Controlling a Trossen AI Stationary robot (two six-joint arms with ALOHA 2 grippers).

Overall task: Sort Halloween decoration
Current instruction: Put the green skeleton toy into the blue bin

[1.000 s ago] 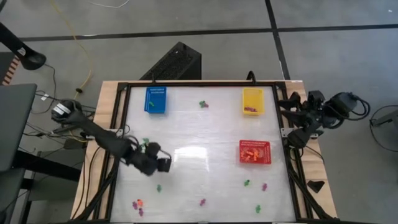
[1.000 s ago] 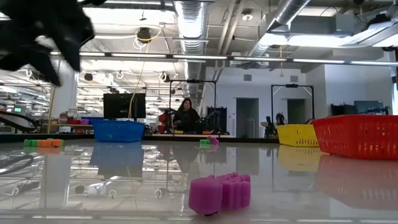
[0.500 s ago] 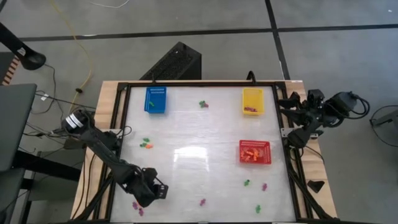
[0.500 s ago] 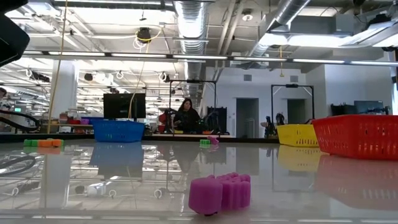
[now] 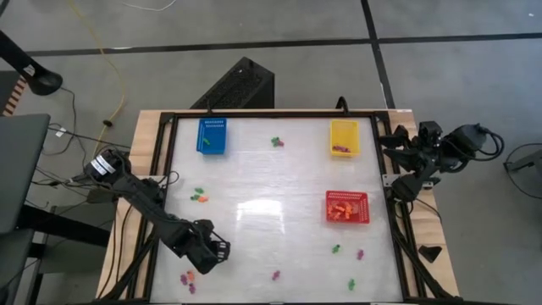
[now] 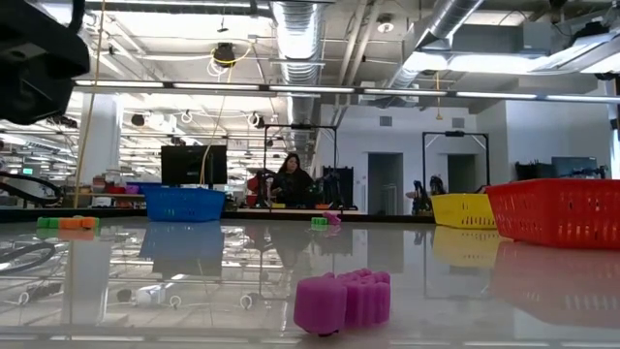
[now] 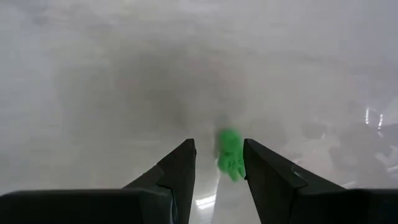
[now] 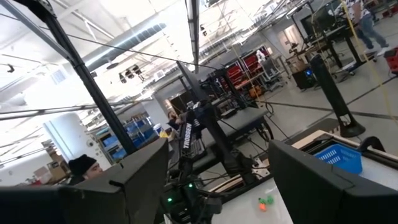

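We see the white table (image 5: 279,178) from above, framed by a black rail. At its one o'clock corner sits the yellow basket (image 5: 344,137), at eleven o'clock the blue basket (image 5: 212,135), and toward four o'clock the red basket (image 5: 347,207), which holds orange pieces.

The left arm (image 5: 144,199) reaches in from nine o'clock down to the seven o'clock corner, where the left gripper (image 5: 217,254) hangs over the table. In its wrist view the two dark fingers (image 7: 177,171) stand partly apart, and a green piece (image 7: 231,154) shows in the gap, close to one finger; we cannot tell whether they pinch it or only frame it. The right gripper (image 8: 217,168) waits off the table edge at three o'clock, fingers spread wide, nothing between them.

The Halloween decoration lies scattered: a green and purple pair (image 5: 276,141) at twelve o'clock, a green and orange cluster (image 5: 199,196) at nine o'clock, purple and orange bits (image 5: 188,277) just beside the left gripper at seven o'clock, a purple piece (image 5: 275,274) at six o'clock, and green and purple ones (image 5: 347,252) at five o'clock. In the low view a purple piece (image 6: 343,300) lies nearest the camera.
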